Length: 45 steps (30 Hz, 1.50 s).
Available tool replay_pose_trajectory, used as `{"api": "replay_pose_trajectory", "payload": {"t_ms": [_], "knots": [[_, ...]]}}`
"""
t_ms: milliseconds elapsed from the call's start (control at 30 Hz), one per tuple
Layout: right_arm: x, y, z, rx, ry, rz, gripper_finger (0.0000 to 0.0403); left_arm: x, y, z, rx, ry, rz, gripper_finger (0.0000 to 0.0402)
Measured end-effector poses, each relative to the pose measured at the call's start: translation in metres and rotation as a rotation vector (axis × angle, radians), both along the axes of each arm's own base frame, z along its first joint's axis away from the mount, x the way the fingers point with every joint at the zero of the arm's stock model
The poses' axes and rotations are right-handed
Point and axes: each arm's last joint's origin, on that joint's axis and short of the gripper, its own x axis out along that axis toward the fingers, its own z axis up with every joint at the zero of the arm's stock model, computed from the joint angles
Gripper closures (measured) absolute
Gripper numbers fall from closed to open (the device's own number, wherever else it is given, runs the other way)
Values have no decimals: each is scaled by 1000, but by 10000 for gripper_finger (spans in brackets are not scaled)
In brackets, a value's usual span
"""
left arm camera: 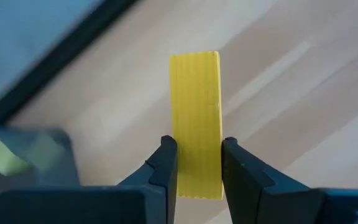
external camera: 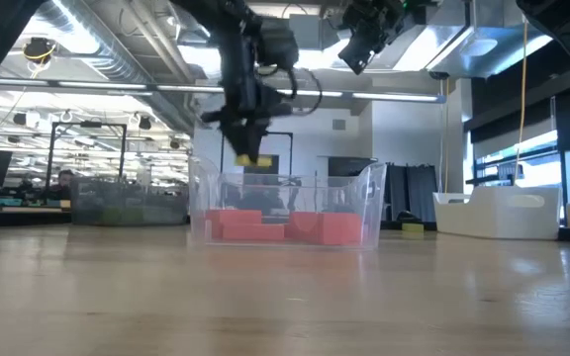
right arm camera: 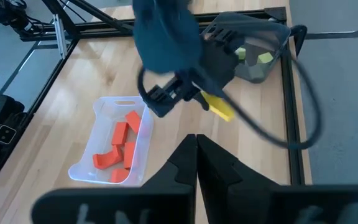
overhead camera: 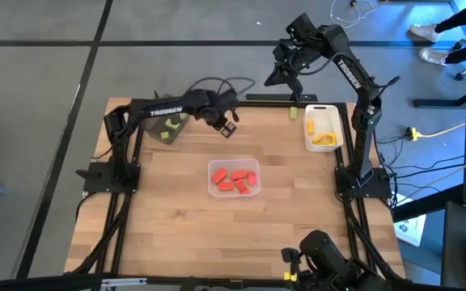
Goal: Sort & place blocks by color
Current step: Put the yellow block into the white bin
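I'm pinching the last loose yellow rectangular block (left arm camera: pixel 195 124) in my left gripper (left arm camera: pixel 196 167), carrying it toward the white tray (overhead camera: pixel 336 146) at 2 o'clock; reds look sorted, but one green is still loose on the table, my right gripper (right arm camera: pixel 196 163) idling pressed together.

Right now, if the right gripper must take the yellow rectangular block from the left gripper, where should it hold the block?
Probably at the free end. The left gripper is shut on the yellow rectangular block near one end, pressing its two long flat sides. The other end sticks out bare beyond the fingertips. Come from that end, closing on the same flat sides.
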Motion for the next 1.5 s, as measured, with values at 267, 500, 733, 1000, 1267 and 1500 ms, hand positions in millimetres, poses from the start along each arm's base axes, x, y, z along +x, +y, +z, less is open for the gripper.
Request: {"api": "replay_pose_trajectory", "payload": {"t_ms": [267, 500, 733, 1000, 1267, 1500], "knots": [[1, 3, -2, 42, 75, -68, 391, 5, 15, 54, 30, -128, -106, 317], [6, 6, -7, 3, 75, -3, 391, 6, 12, 77, -51, -208, -305, 317], [22, 13, -14, -19, 57, 41, 391, -10, 22, 99, -108, -210, -450, 317], [46, 18, -28, -63, 11, 90, 391, -27, 34, 120, -104, -217, -495, 317], [60, 19, -35, -105, 34, 22, 379, -32, 34, 129, -143, -276, -594, 317], [70, 26, -35, -226, 84, -26, 312, -38, 40, 128, -164, -272, -589, 317]]}}
